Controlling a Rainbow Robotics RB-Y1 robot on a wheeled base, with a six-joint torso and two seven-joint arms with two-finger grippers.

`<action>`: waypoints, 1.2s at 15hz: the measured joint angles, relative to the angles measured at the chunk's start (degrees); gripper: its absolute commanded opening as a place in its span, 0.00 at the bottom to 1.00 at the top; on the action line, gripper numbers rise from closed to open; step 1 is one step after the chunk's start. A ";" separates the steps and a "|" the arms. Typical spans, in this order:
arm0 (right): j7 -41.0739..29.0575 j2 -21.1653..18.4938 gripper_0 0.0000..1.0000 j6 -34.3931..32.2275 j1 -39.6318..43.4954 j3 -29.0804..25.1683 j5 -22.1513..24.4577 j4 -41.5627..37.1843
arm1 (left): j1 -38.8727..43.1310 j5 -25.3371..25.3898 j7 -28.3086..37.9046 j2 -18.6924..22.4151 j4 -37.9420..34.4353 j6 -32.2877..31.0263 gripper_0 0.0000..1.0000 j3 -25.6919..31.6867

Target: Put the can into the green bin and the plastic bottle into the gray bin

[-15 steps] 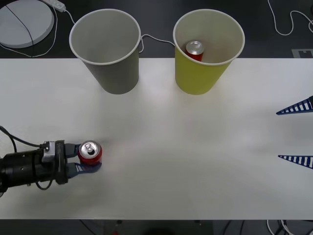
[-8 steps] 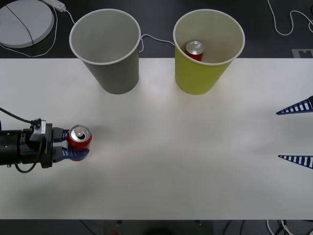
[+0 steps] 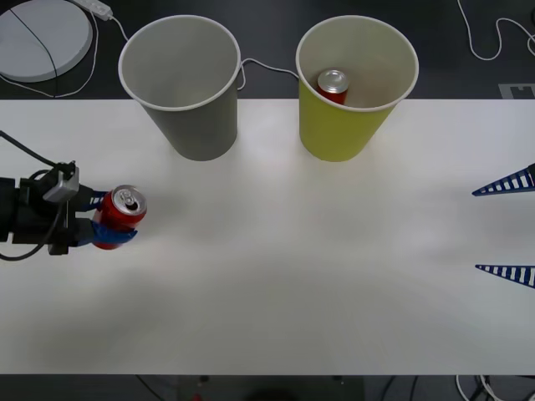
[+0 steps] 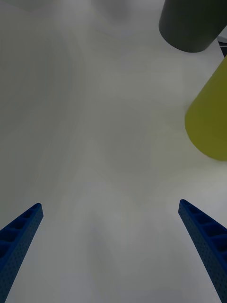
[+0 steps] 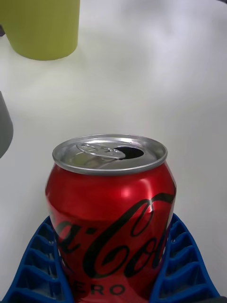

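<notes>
My left gripper [image 3: 110,219] is shut on a red can [image 3: 122,209] at the table's left side, lifted and tilted above the surface. In the left wrist view that can [image 5: 111,213] sits between the blue fingers [image 5: 187,265], its silver top and dark mouth hole showing. The gray bin [image 3: 180,83] stands at the back left of centre, and the green bin [image 3: 355,88] stands to its right with another red can [image 3: 333,85] inside. My right gripper [image 4: 111,236] hangs open at the table's right edge, its blue fingertips [image 3: 506,184] in the front view. The plastic bottle is out of view.
A round white disc [image 3: 42,38] with a cable lies beyond the table at the back left. White cables [image 3: 493,38] run across the dark floor behind. The white table [image 3: 318,267] stretches bare between the two arms.
The left gripper has lifted the can off the table and carried it left and toward the back. The right arm has stayed still.
</notes>
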 measured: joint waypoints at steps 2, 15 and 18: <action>0.00 0.00 1.00 0.00 0.00 0.00 0.00 0.00 | 1.81 -5.15 7.60 0.57 -8.04 0.13 0.00 2.86; 0.00 0.00 1.00 0.00 0.00 0.00 0.00 0.00 | -5.28 -11.83 46.95 14.48 -33.56 -3.97 0.00 2.77; 0.00 0.00 1.00 0.00 0.00 0.00 0.00 0.00 | -15.02 -10.55 55.59 16.99 -34.84 -5.61 0.00 -3.83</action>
